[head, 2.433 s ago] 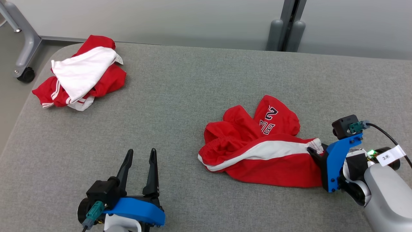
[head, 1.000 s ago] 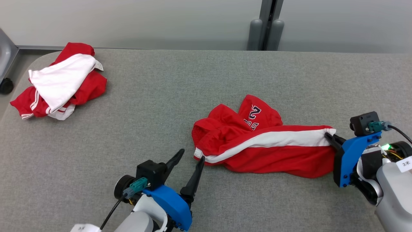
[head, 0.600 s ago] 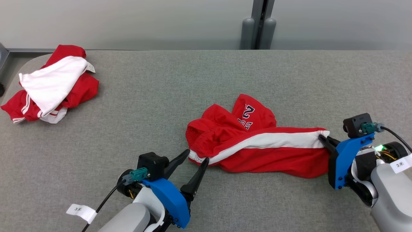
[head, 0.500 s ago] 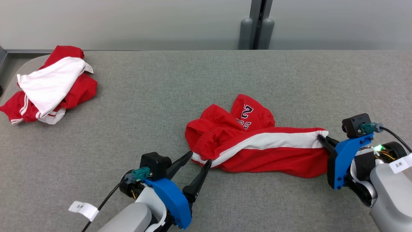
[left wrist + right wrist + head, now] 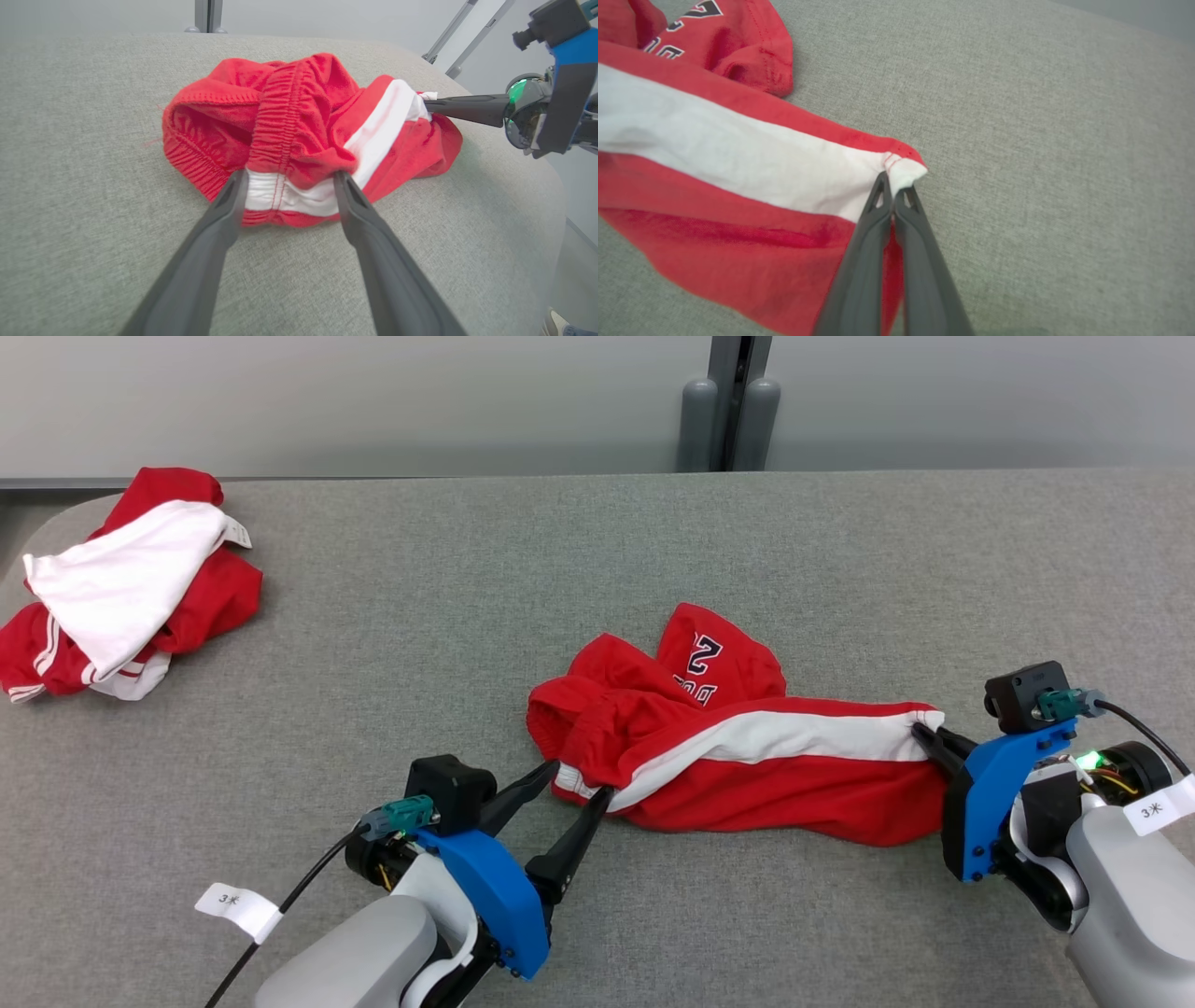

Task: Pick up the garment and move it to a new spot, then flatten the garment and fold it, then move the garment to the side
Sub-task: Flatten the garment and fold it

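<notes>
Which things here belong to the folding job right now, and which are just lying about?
In the job: red shorts; left gripper, open around its waistband; right gripper, shut on its hem.
Lying about: red-and-white clothes pile, far left.

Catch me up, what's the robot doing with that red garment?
The red shorts lie bunched on the grey table, an arm at each end. The right gripper is shut on the hem corner at the white stripe. The left gripper is open, its fingers straddling the waistband end, not yet closed. A second red and white garment sits far left.
</notes>
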### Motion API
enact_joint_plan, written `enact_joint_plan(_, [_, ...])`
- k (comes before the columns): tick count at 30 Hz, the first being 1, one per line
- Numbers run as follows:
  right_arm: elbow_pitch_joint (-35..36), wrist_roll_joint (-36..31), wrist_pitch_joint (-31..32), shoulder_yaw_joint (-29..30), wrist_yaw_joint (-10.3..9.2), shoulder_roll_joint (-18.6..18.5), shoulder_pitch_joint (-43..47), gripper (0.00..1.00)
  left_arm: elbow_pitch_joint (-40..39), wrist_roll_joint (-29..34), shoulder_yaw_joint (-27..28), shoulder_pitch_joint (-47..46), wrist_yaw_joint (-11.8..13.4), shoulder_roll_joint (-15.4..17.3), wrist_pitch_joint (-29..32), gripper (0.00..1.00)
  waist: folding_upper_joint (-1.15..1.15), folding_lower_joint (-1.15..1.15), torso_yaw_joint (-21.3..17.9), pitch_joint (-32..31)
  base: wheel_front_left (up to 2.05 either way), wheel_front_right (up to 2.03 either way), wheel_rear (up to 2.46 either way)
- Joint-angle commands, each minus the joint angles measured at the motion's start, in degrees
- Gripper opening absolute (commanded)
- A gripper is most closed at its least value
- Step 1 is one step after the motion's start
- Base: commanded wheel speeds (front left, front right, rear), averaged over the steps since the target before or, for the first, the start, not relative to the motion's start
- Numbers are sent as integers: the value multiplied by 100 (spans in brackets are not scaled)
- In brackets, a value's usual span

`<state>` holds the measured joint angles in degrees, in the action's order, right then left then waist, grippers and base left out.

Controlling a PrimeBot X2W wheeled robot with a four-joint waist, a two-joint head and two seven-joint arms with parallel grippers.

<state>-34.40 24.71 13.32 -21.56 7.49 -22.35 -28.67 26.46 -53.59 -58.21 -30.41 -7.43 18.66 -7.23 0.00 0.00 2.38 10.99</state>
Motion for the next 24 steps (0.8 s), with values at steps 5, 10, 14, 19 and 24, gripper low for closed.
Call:
enact_joint_plan(5, [-21,49,-50,-43,1,29,-115,0,210,-241,-190,-237,-2,34,-71,100,0,0,-29,43,0,0,0])
enact_joint_plan(10, [-43,63,-74,-71,1,35,-175,0,380,-431,-375,-374,-2,21,-204,100,0,0,-49,85,0,0,0])
enact_joint_plan(14, [-67,72,-97,-73,1,15,-174,0,258,-597,-578,-465,-2,29,-324,75,0,0,-50,103,0,0,0])
enact_joint_plan(19, [-102,83,-159,-50,1,21,-176,0,66,-814,-802,-551,-2,143,-452,8,0,0,-38,92,0,0,0])
enact_joint_plan(24, [-69,92,-311,58,1,-11,-164,0,-118,-952,-812,-578,-2,279,-653,0,0,0,-37,59,0,0,0])
